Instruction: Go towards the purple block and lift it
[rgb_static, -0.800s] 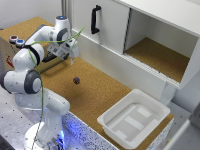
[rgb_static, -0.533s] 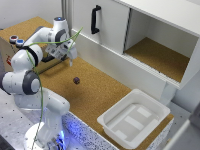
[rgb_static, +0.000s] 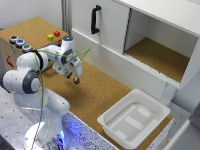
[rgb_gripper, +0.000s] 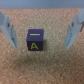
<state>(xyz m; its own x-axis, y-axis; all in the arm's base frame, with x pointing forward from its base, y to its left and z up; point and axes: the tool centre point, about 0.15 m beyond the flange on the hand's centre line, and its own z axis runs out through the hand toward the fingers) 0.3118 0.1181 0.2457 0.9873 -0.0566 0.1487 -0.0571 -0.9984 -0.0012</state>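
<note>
The purple block (rgb_static: 76, 80) is a tiny dark cube lying on the cork table (rgb_static: 100, 95), just in front of the arm. In the wrist view the purple block (rgb_gripper: 35, 41) shows a yellow mark on its top and on one side face. My gripper (rgb_static: 73, 75) hangs close above it, pointing down. The gripper (rgb_gripper: 41, 46) is open. Its pale blue fingers (rgb_gripper: 11, 30) stand on either side of the block, well apart from it and touching nothing.
A small red block (rgb_static: 57, 33) and a yellow block (rgb_static: 50, 37) sit on a raised wooden box with round coloured buttons (rgb_static: 20, 43). A white tray (rgb_static: 150, 107) stands at the exterior view's lower right. A white cabinet (rgb_static: 155, 30) with a black handle (rgb_static: 95, 20) lines the back.
The gripper has come down and forward from near the raised box to just above the purple block. The block has not moved.
</note>
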